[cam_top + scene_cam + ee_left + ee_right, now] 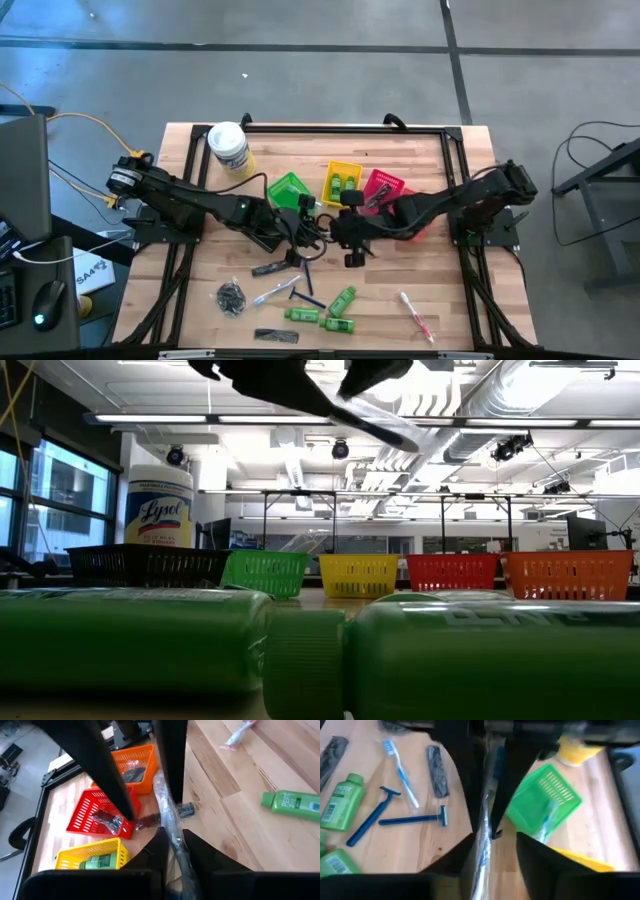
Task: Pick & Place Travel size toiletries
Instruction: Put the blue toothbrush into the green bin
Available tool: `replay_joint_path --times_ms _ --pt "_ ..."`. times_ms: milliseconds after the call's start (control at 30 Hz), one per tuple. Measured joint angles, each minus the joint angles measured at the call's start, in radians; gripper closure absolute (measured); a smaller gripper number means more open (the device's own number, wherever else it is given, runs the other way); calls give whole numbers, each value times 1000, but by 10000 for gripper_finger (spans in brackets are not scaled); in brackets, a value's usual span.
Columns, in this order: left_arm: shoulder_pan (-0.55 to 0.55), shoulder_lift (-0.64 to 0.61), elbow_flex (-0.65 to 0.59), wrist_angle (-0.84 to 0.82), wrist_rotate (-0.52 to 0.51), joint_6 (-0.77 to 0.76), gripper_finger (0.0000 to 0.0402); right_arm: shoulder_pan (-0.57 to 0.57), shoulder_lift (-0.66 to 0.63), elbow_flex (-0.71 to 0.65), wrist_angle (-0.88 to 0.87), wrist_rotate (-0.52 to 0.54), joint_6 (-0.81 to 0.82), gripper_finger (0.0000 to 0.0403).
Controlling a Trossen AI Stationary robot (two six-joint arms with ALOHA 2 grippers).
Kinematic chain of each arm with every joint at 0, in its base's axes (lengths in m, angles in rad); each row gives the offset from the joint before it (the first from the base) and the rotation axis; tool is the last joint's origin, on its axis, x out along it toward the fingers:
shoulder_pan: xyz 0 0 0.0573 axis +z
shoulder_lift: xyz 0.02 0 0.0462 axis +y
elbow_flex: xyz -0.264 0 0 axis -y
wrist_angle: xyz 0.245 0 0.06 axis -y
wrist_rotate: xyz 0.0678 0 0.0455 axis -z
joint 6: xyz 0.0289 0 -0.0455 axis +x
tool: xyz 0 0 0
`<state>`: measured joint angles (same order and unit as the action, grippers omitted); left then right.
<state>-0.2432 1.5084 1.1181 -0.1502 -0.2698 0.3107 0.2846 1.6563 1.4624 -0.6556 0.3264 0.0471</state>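
A clear-wrapped toothbrush [482, 840] hangs in the air above the table's middle, between my two grippers. My left gripper [176, 851] is shut on it, coming from the table's left [308, 222]. My right gripper [495, 855] comes from the right, open, with a finger on either side of the wrap. Below on the table lie green mini bottles [342, 300], blue razors [410, 820], another toothbrush [400, 770], black combs [436, 765] and a dark mesh bundle [232, 297]. My left gripper pinches the wrapped toothbrush [173, 836] between its two fingers. The toothbrush sticks out ahead of them, slanting toward my right gripper, lifted clear of the table. Which end it has I cannot tell. My right gripper: whether a finger [466, 854] touches the wrap I cannot tell.
Small baskets stand in a row at the back: black [150, 565], green [290, 188], yellow [342, 180] with green bottles, red [383, 187], orange [135, 767]. A white-lidded tub [229, 148] stands far left. A red toothbrush [415, 315] lies near right.
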Motion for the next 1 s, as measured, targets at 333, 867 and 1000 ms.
replay_joint_path --times_ms 333,867,1000 --pt "-14 -43 -1 -12 -20 44 364 83 -118 -63 9 150 57 163" --pt "-131 -233 2 115 -19 156 363 119 -447 -812 1309 -72 -361 193" --pt "-130 -232 0 171 3 197 363 93 -412 -815 1361 -145 -376 193"
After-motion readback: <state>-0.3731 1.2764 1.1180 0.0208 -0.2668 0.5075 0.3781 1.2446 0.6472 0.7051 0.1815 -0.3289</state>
